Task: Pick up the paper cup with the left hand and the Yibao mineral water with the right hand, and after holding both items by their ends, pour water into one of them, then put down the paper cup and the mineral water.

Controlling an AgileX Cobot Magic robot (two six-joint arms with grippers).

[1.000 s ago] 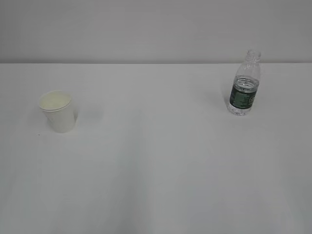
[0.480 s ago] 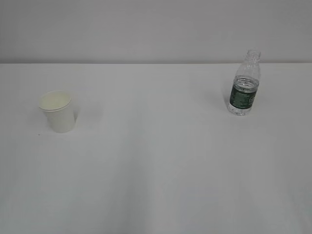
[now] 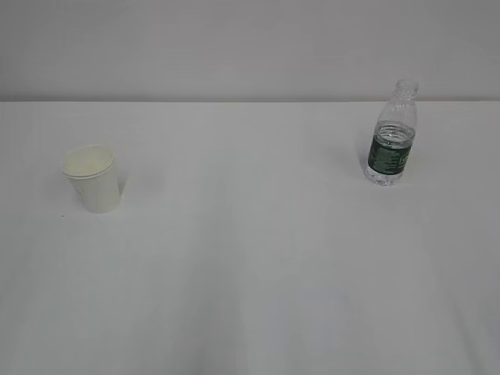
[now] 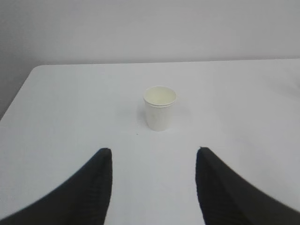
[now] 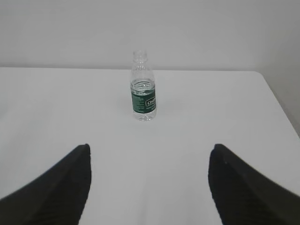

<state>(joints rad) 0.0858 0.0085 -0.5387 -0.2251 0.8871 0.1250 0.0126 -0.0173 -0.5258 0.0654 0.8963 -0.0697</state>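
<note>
Nearest the left wrist camera, the left hand [image 4: 153,152] is hovering over the white table [image 3: 250,297] with its two black fingers [image 4: 96,187] standing apart and gripping nothing. Beyond their tips and well apart from them, the paper cup [image 4: 160,108] is standing upright on the table's left part, mouth up. In the right wrist view, the right hand [image 5: 149,149] is likewise hanging with its fingers spread wide and empty. Farther ahead, the Yibao mineral water [image 5: 142,87] is standing upright and uncapped on the table's right part, nearer the far edge than the cup, with the plain wall [image 3: 234,47] sitting behind it.
</note>
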